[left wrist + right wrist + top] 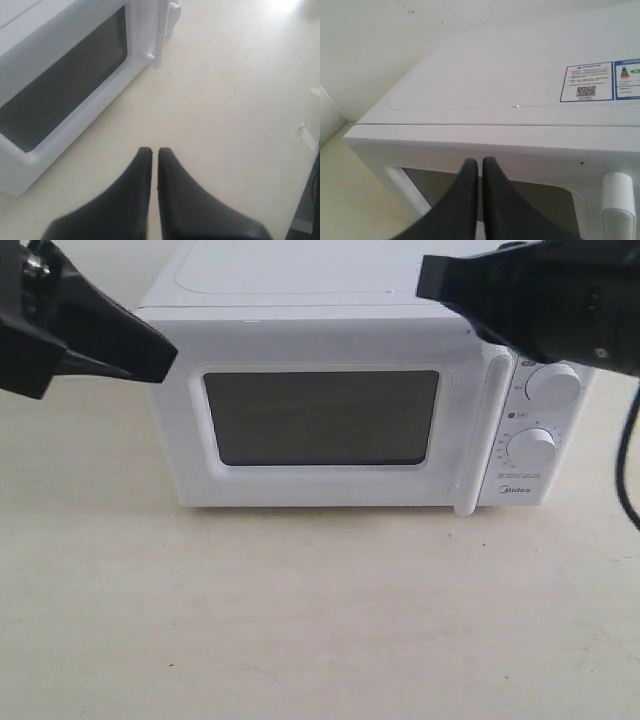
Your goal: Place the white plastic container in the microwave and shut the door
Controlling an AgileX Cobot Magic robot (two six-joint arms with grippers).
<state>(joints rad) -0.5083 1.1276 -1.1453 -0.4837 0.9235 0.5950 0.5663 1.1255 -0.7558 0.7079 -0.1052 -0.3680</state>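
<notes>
The white microwave (300, 315) stands at the back of the table, its door (320, 418) shut flat against the front, dark window facing me and the vertical bar handle (480, 435) at its right. The white plastic container is out of view. My left gripper (165, 355) hovers shut and empty off the microwave's upper left corner; in the left wrist view its fingers (140, 200) hang over bare tabletop beside the door (65, 85). My right gripper (428, 282) is shut and empty above the microwave's upper right front edge, fingers (465, 200) over the window (540, 205).
Two round knobs (553, 383) (531, 449) sit on the right panel. A sticker (586, 81) lies on the microwave's top. A black cable (628, 470) hangs at the right edge. Pale tabletop (320, 620) stretches in front of the microwave.
</notes>
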